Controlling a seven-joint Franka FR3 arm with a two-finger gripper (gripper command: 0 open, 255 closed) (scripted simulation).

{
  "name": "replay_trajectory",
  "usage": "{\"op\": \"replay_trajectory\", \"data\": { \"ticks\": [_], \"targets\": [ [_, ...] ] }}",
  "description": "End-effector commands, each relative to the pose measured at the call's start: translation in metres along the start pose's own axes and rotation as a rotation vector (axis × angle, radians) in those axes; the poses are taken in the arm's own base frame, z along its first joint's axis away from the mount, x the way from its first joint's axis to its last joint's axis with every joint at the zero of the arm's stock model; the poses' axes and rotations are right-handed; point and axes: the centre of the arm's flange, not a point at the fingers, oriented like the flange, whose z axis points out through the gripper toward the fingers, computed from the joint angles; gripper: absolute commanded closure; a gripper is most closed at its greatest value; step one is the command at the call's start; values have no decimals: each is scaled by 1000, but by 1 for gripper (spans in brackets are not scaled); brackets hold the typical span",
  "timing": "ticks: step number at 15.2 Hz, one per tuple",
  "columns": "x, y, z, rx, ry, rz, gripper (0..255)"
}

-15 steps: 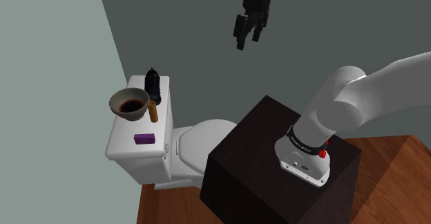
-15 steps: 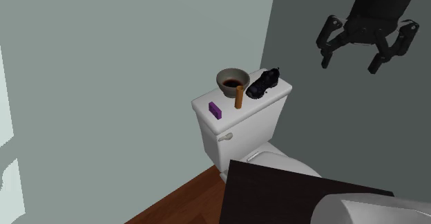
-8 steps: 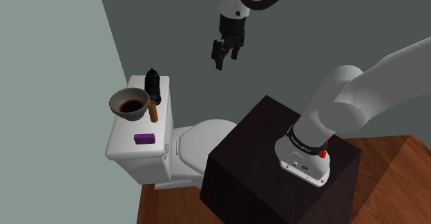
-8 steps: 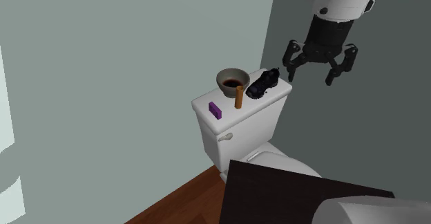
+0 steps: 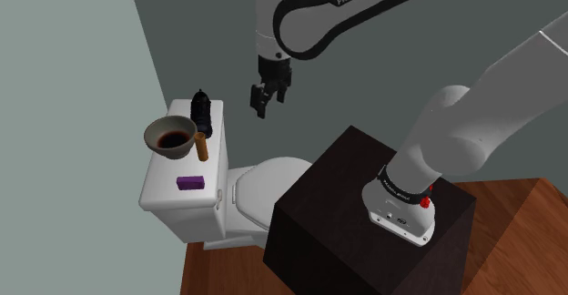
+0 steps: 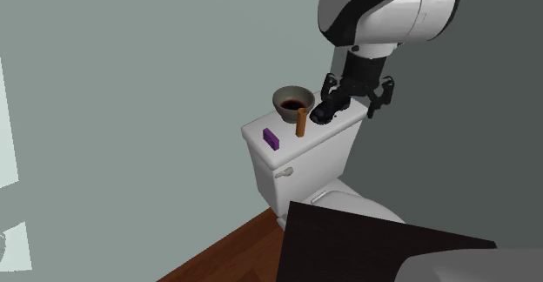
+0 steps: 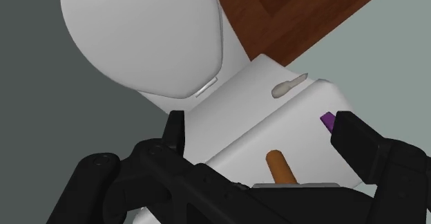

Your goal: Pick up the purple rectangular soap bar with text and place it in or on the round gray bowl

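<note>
In the shoulder view, the gripper has dropped lower and moved toward the shoulder view's left since a second ago. It now hangs in the air just right of the toilet tank, fingers apart and empty. The purple soap bar lies where it lay before, on the near end of the tank lid. The gray bowl sits farther back, with a brown cylinder beside it and a black shoe-like thing at the far end.

In the second exterior view, the gripper has come down from the upper right and now hovers over the tank's right end, close to the black thing. The soap bar and bowl have not moved.

In the wrist view, the open fingers frame the tank lid. The soap bar shows at the tip of one finger, untouched, and the cylinder lies between them.
</note>
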Motion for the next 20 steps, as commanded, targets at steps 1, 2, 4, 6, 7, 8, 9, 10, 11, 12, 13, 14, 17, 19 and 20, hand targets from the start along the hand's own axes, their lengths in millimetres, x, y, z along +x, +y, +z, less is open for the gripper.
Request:
{"op": "replay_trajectory", "data": {
  "ticks": [1,2,4,6,7,8,9,10,11,12,13,14,17,19,20],
  "targets": [
    [12,-15,19,3,5,-20,0],
    [18,-23,28,4,7,-30,0],
    [28,-38,46,6,10,-50,0],
    [38,-53,65,8,14,-69,0],
    [43,-61,74,9,15,-79,0],
    [48,-68,83,10,17,-89,0],
    [53,-76,92,11,19,-99,0],
    [58,-84,101,12,20,-108,0],
    [63,-92,110,13,22,-118,0],
    [68,-100,119,14,24,-128,0],
    [72,-108,128,15,26,-138,0],
    [77,-116,137,16,27,-148,0],
    [90,-141,164,19,33,-177,0],
    [99,-158,182,21,36,-197,0],
    [103,-166,191,22,38,-207,0]
  ]
}}
